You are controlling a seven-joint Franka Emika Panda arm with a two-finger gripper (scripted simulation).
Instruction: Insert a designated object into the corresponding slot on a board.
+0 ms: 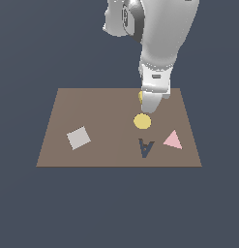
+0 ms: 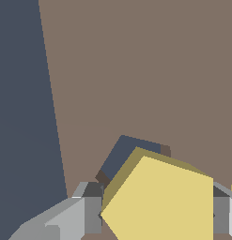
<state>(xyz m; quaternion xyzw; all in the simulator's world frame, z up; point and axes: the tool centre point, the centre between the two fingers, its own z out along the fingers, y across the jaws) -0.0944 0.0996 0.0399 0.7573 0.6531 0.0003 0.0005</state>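
Observation:
In the wrist view my gripper [image 2: 155, 216] is shut on the object [image 2: 159, 201], a chunky yellow five-sided block, with a grey finger [image 2: 84, 212] on each side. Just past the block, the dark navy slot [image 2: 127, 157] shows as a partly covered recess in the brown board [image 2: 136, 70]. The block looks offset from the recess and overlaps one side of it. In the exterior view the gripper [image 1: 150, 107] points down over the far right part of the board [image 1: 63, 111]. Only a yellow sliver of the object [image 1: 140, 96] shows there, and the slot is hidden behind the hand.
On the board lie a flat yellow disc [image 1: 142, 121] just in front of the gripper, a grey square [image 1: 78, 137] toward the exterior view's left, a pink triangle [image 1: 173, 140] and a dark "A" mark [image 1: 146, 147]. The dark floor [image 2: 19, 117] surrounds the board.

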